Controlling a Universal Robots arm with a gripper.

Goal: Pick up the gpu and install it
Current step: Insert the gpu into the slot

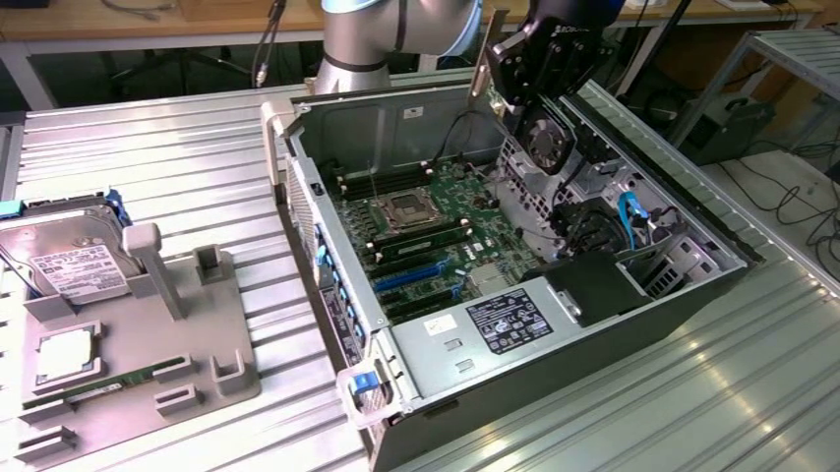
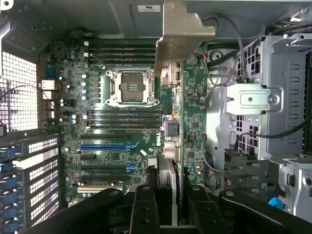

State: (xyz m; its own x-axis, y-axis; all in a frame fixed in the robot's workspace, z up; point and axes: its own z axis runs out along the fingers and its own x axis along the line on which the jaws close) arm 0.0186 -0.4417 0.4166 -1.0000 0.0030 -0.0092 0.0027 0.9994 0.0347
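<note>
Holding aloft | we see pincer (image 2: 169,204) clenched on the gpu (image 2: 183,39) above open computer case (image 1: 302,197) | card edge-on over motherboard (image 2: 122,87), clear of blue PCIe slot (image 2: 105,146) | we judge: connector edge kept free, unseated

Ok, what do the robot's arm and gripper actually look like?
The arm is made of rounded silver-grey segments with a pale blue cap. The gripper is matte black, with pale lettering on its body; its fingers are chunky jointed links with round pivot pins.
</note>
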